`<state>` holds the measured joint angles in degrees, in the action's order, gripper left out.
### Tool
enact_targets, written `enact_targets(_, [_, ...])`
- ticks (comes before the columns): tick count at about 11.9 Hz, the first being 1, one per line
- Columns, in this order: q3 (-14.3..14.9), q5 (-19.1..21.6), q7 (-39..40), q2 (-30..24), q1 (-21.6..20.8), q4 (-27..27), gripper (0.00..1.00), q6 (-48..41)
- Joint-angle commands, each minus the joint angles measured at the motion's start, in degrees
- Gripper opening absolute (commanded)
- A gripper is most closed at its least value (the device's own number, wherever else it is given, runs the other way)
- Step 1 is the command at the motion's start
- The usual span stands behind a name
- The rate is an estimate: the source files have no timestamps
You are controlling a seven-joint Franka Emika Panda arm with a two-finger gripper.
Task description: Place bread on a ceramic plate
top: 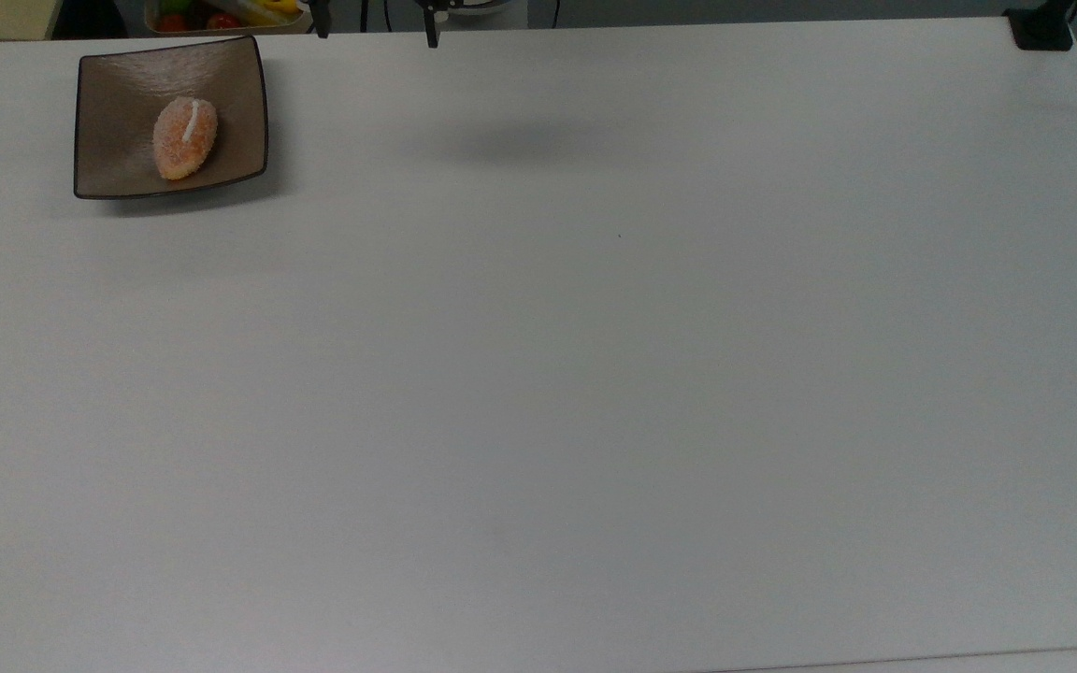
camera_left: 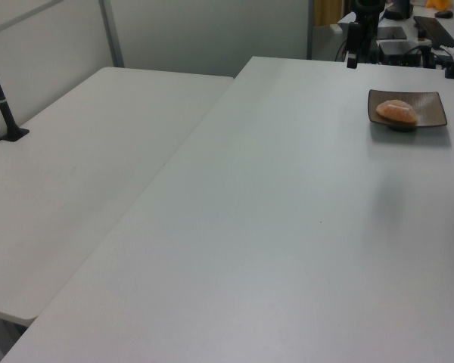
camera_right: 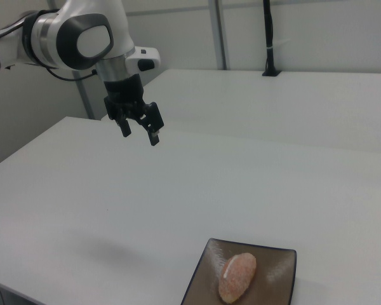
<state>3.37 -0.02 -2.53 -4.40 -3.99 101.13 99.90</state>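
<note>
Now the black two-finger gripper [camera_right: 139,131] hangs above the white table [camera_right: 178,190], fingers spread, holding nothing; the small oval orange-brown bun [camera_right: 237,276] lies on the square glossy brown plate [camera_right: 276,267], well apart.

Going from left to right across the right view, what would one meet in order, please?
Robot arm → gripper, open and empty above the table → bread lying on the ceramic plate.

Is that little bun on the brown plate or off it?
On it. The bread lies inside the ceramic plate, away from its rim; the open gripper hangs apart from it, holding nothing.
</note>
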Motion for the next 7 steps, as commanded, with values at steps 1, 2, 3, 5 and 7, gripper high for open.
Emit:
enact_targets(1, [-0.47,-1.12,-0.01,-0.35,0.30,0.39,1.00,-0.58])
enact_targets(2, [-0.47,-1.12,-0.01,-0.35,0.30,0.30,1.00,-0.84])
enact_targets(3, [-0.47,-1.12,-0.10,-0.35,0.30,0.30,1.00,-0.93])
enact_targets(5, [-0.47,-1.12,-0.19,-0.35,0.30,0.30,1.00,-0.93])
enact_targets(7, [-0.47,-1.21,-0.19,-0.35,0.30,0.38,1.00,-0.93])
